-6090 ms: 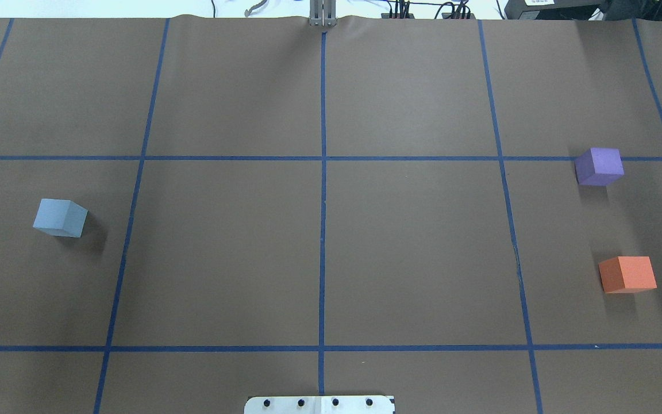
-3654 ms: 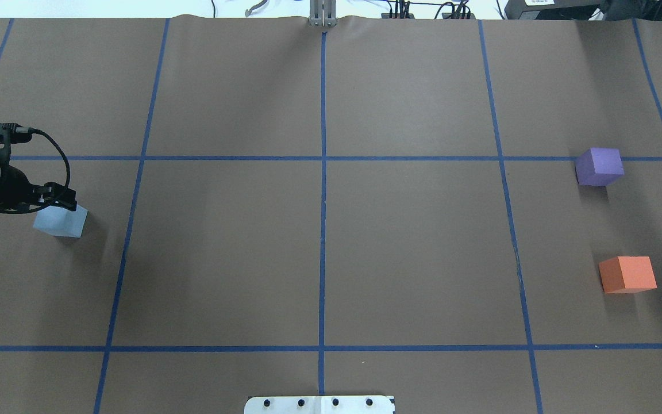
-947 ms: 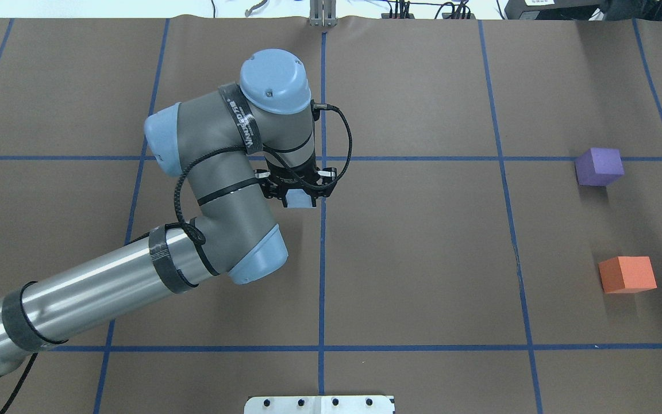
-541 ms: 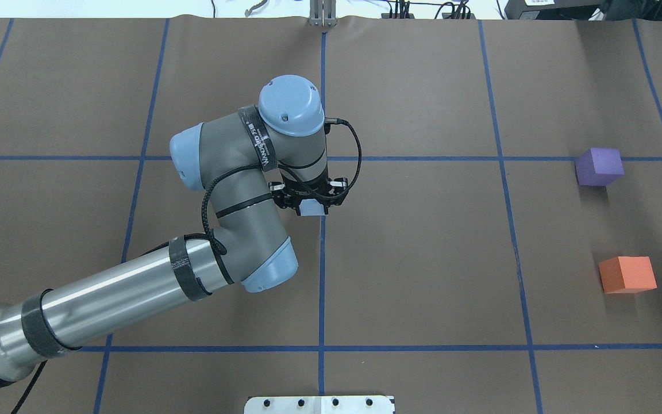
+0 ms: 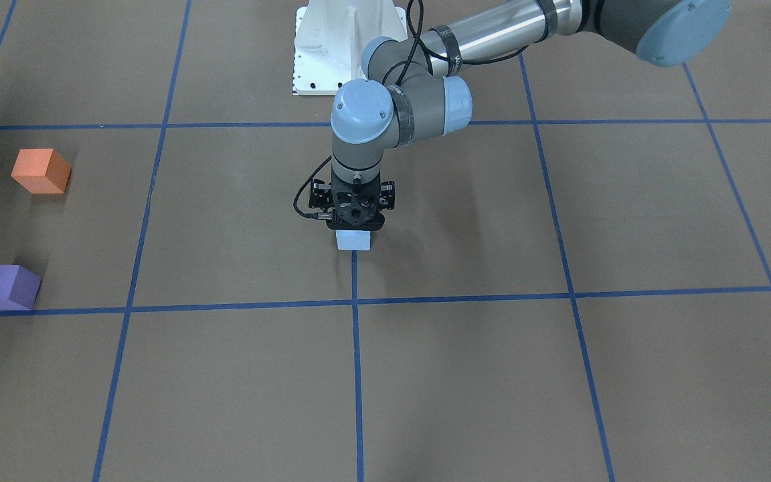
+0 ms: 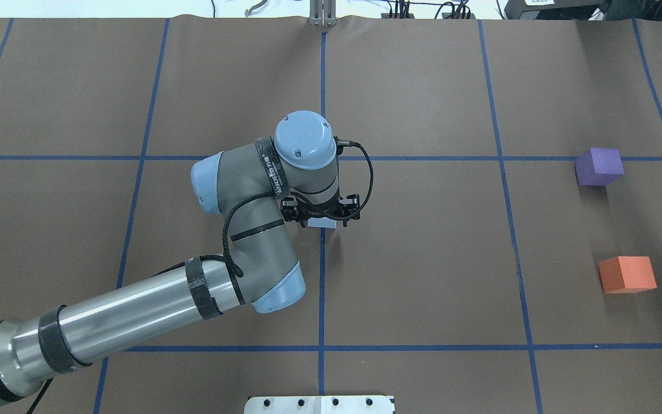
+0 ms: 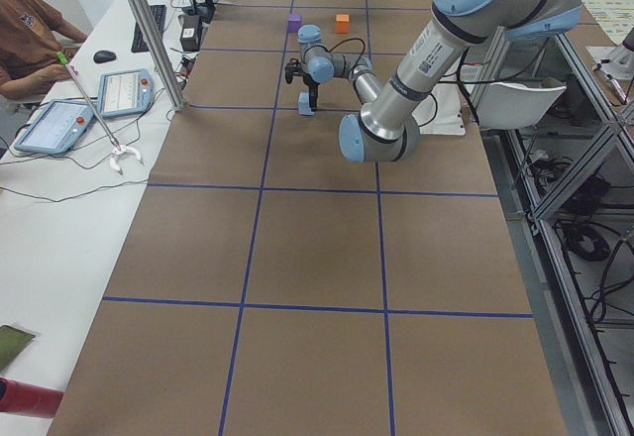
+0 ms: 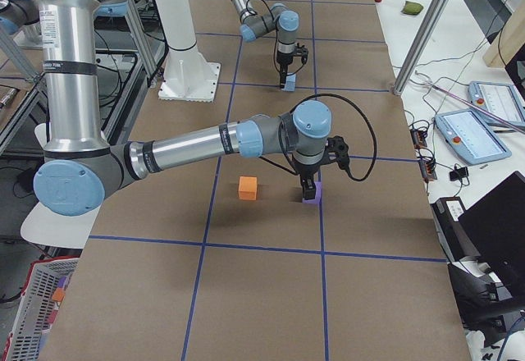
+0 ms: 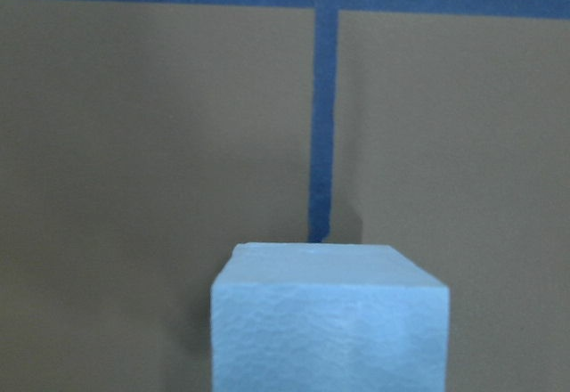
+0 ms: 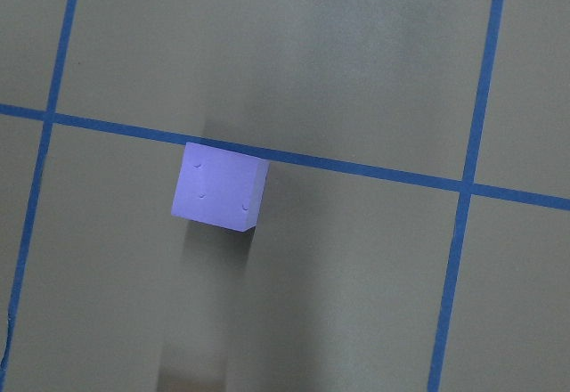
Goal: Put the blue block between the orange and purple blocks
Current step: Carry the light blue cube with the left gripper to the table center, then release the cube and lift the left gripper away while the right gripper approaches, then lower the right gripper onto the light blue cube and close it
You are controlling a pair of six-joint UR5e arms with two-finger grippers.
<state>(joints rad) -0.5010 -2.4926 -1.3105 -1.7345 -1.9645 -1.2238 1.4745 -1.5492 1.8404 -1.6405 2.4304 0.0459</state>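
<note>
My left gripper is open around the light blue block, which rests on the table's centre line. The block fills the bottom of the left wrist view. The purple block and the orange block sit far right, apart from each other with a gap between them. My right gripper shows only in the exterior right view, over the purple block; it is open. The right wrist view shows the purple block from above.
Brown paper with blue tape grid lines covers the table. The white robot base plate lies at the near middle edge. A person and tablets are at a side bench.
My left arm came in, took the blue block from the far left and carried it right. Over the last second it moved further right and a little nearer the robot's base.
</note>
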